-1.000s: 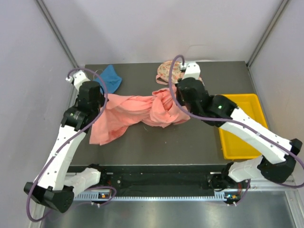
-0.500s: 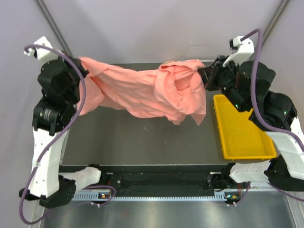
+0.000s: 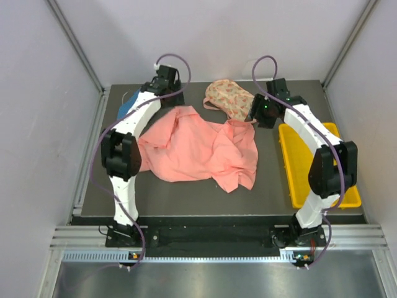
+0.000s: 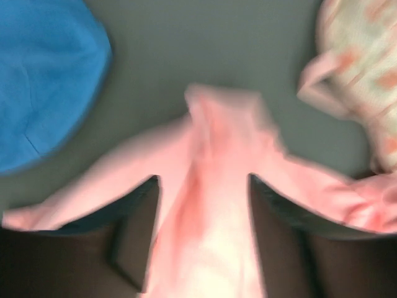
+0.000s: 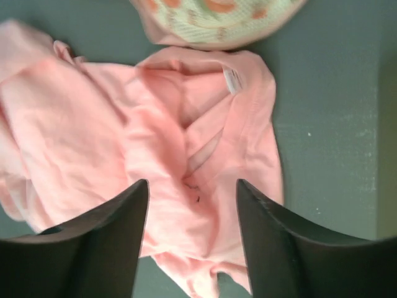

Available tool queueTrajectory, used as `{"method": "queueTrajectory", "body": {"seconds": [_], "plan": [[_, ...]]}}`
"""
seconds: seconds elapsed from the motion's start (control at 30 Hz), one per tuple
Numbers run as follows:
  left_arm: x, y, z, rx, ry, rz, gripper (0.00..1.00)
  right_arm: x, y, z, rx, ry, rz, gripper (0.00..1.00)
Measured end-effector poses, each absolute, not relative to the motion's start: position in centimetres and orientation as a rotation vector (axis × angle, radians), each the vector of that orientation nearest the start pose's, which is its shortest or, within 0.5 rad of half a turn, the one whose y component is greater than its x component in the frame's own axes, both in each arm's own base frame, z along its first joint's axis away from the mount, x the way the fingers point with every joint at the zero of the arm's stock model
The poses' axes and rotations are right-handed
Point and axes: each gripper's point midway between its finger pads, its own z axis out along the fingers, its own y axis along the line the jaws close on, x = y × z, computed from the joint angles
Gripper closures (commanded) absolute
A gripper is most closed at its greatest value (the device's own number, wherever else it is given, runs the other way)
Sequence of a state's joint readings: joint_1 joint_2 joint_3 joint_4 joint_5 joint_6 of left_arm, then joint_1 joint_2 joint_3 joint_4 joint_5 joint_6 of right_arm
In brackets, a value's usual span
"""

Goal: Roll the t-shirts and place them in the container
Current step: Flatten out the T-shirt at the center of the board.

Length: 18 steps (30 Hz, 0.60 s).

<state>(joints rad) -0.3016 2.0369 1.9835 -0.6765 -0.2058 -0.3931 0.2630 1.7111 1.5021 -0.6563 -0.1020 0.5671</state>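
Salmon-pink t-shirt (image 3: 198, 149): one, crumpled on the middle of the dark table (image 3: 186, 192), white neck label (image 5: 231, 79) showing at its far right. Floral t-shirt (image 3: 228, 98): bunched just beyond it. Blue t-shirt (image 4: 43, 81): far left corner. Left gripper (image 4: 203, 180): fingers spread, pink cloth between them, view blurred, no clamp seen. Right gripper (image 5: 191, 186): fingers spread over the collar, holding nothing. Yellow tray (image 3: 298, 167): right side.

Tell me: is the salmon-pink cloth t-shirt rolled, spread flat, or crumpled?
Crumpled. The salmon-pink cloth t-shirt lies loosely on the dark table with many folds and bunched edges, not rolled.
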Motion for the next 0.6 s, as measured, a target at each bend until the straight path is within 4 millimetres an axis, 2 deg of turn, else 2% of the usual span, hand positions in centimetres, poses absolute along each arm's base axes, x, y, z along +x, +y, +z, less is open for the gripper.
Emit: {"method": "queueTrajectory", "body": {"seconds": [0.07, 0.13, 0.2, 0.27, 0.33, 0.4, 0.43, 0.5, 0.6], "plan": [[51.1, -14.1, 16.0, -0.228, 2.385, -0.107, 0.18, 41.5, 14.6, 15.5, 0.364, 2.516, 0.47, 0.32], [48.9, -13.2, 15.5, -0.261, 2.418, -0.09, 0.17, 41.2, 14.3, 16.4, 0.362, 2.499, 0.466, 0.32], [46.5, -11.5, 17.4, -0.329, 2.392, -0.081, 0.22, 40.4, 14.1, 18.5, 0.342, 2.439, 0.47, 0.33], [43.8, -8.8, 20.8, -0.447, 2.303, -0.08, 0.28, 38.5, 13.9, 20.3, 0.322, 2.373, 0.472, 0.35], [40.5, -4.9, 23.8, -0.596, 2.189, -0.07, 0.34, 35.2, 14.5, 21.3, 0.279, 2.325, 0.495, 0.38], [36.8, -0.9, 25.1, -0.752, 2.082, -0.04, 0.37, 32.5, 15.6, 21.2, 0.233, 2.302, 0.538, 0.39], [35.3, 0.6, 24.8, -0.813, 2.055, -0.014, 0.39, 31.1, 16.1, 20.6, 0.215, 2.304, 0.551, 0.4], [32.0, 2.3, 22.9, -0.912, 2.036, 0.022, 0.42, 29.0, 16.6, 18.2, 0.197, 2.34, 0.555, 0.41], [29.5, 2.0, 17.5, -1.005, 2.126, 0.044, 0.46, 27.0, 16.0, 14.0, 0.212, 2.424, 0.503, 0.42]]}}
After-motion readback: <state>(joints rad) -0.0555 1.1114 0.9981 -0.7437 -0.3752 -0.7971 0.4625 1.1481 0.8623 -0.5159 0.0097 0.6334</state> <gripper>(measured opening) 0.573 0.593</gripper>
